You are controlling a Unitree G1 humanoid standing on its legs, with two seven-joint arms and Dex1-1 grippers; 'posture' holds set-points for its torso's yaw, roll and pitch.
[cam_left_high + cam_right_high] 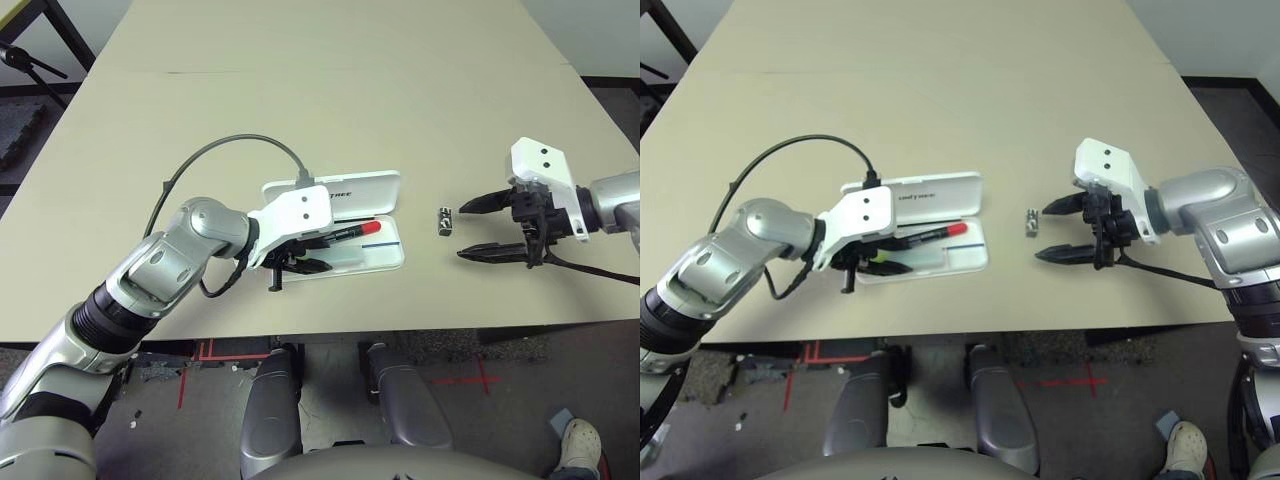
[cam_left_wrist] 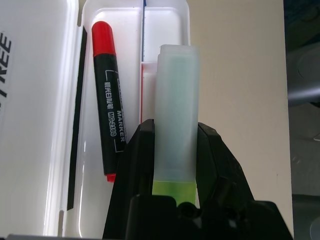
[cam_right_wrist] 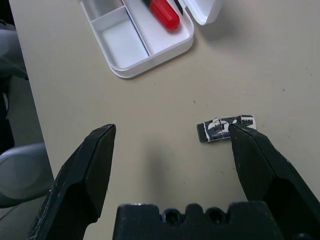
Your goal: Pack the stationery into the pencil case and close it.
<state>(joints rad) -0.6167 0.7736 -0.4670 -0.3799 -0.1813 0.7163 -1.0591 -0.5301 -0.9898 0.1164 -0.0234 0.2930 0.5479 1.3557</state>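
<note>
White plastic pencil case [image 1: 375, 190] lies open just under my left gripper [image 2: 172, 165], whose fingers pinch the light-green highlighter [image 2: 175, 115] by its pale cap above the tray, beside the black marker [image 2: 111, 120] already lying inside; it looks light, stiff and slick, so the body seems the safer hold. My right gripper [image 3: 172, 145], angled downward with fingers spread wide, hovers over the tiny black-and-silver block [image 3: 226, 129], which sits by one fingertip.

The pencil case [image 1: 385, 188] is glossy white plastic. Inside it, the marker [image 2: 111, 130] looks smooth black plastic; the highlighter's [image 2: 175, 125] cap is frosted, translucent.
</note>
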